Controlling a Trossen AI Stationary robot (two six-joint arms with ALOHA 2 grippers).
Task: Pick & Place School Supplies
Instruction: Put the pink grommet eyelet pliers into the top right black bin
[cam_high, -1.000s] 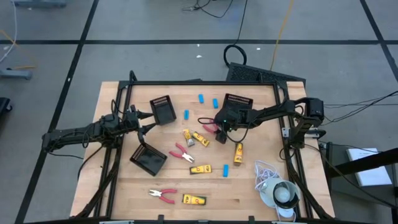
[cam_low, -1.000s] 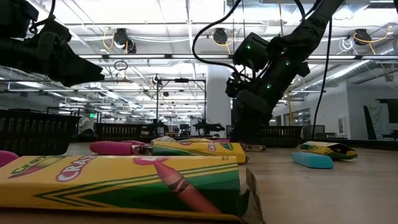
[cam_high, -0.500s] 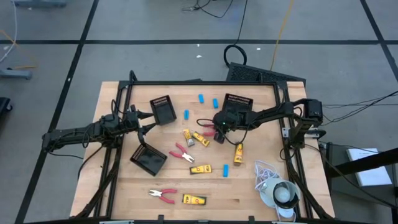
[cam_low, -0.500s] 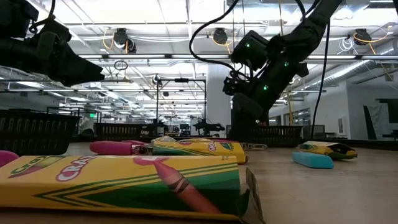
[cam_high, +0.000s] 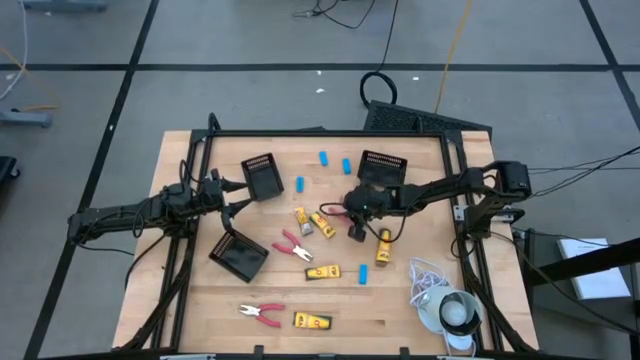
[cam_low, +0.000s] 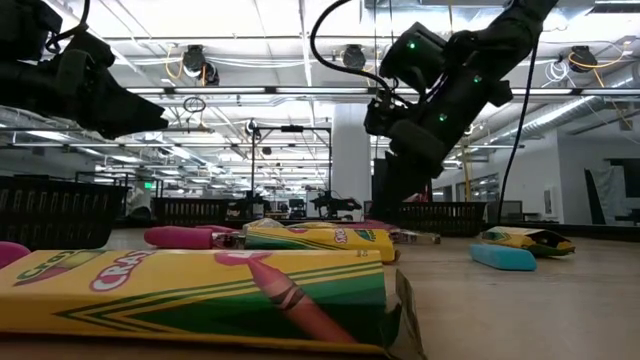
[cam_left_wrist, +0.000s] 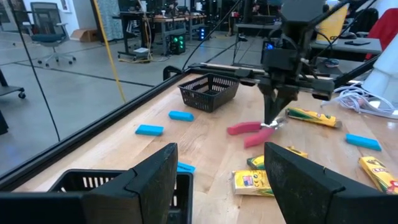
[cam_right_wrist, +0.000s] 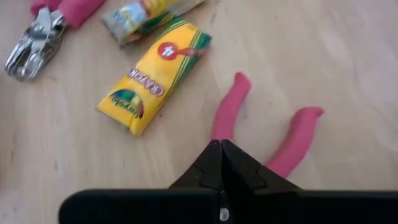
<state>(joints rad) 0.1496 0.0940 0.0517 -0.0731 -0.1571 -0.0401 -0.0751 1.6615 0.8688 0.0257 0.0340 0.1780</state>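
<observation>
Pink-handled pliers sit mid-table, and my right gripper is shut on their head end; the left wrist view shows the same gripper above them. My left gripper stands open at the table's left, with a black basket just beyond it and nothing between its fingers. Flat on the wood lie yellow crayon boxes, light-blue erasers and two more pliers. My right gripper pinches the pliers at their head end, where the two pink handles meet; the shut fingers hide the head itself. The fingers point down at a slant from the table's right. Both handles run away from the fingertips, sloping down toward the wood; whether their ends touch it I cannot tell.
Two more black baskets stand at the far right and the near left. A white cord with a round grey-white object lies at the near right corner. A black frame borders the table.
My right gripper has moved a little toward the table's near edge and has risen in the low view, tipping as it went. It now has the pliers' head between its fingers. My left arm has kept still.
</observation>
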